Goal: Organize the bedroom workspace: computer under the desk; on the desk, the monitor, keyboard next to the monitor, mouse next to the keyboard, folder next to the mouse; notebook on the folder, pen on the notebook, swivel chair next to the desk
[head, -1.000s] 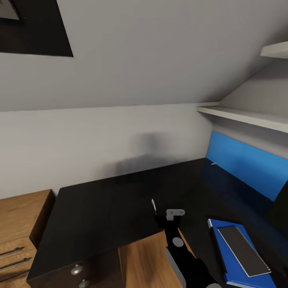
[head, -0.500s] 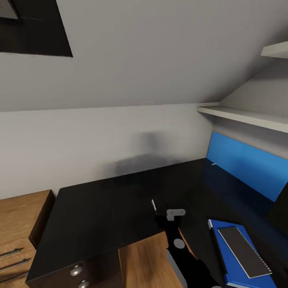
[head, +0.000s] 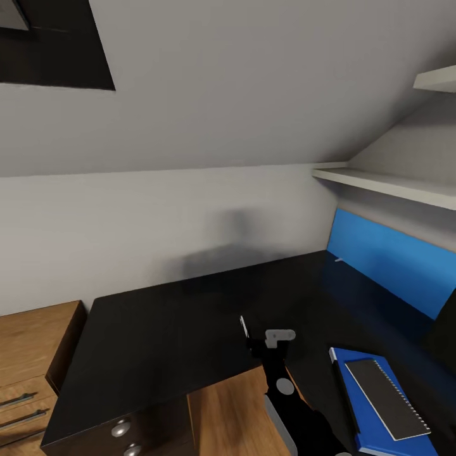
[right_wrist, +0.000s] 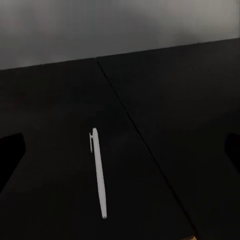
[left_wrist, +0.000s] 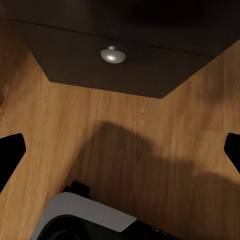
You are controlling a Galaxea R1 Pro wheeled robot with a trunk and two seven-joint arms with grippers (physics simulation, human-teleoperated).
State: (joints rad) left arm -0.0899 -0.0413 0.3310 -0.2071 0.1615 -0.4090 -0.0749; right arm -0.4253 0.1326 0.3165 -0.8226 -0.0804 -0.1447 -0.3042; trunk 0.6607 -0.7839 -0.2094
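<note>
A: Where does the pen (right_wrist: pixel 99 175) lie?

B: Flat on the black top of the desk (head: pixel 158 329), close to its near edge, just left of the seam where the 2 sections meet. The right gripper (head: pixel 261 341) hovers just right of it over that edge. In the right wrist view the pen sits between the 2 dark fingertips at the picture's sides, so the jaws stand wide apart and hold nothing.

A: And the stack it goes on?

B: The folder (head: pixel 361 405) is on the desk at the right, with the notebook (head: pixel 385 398) already lying on it. The pen looks like the piece left for that stack.

A: How should the pick go?

B: My judgement: bring the fingers down astride the barrel's middle, across its length, and close only when both tips are level with it. It is thin and round, so an off-centre pinch could roll it or flick it away.

A: Anything to watch around it?

B: The near edge. A nudge toward the robot could push the pen off onto the wood floor (head: pixel 234 411). Farther in, the desk top is bare back to the wall, and the path right toward the folder looks open.

A: The left gripper (left_wrist: pixel 120 160)?

B: Spread wide as well, empty, hanging low over the floor before the dark drawer unit (left_wrist: pixel 120 65).
</note>
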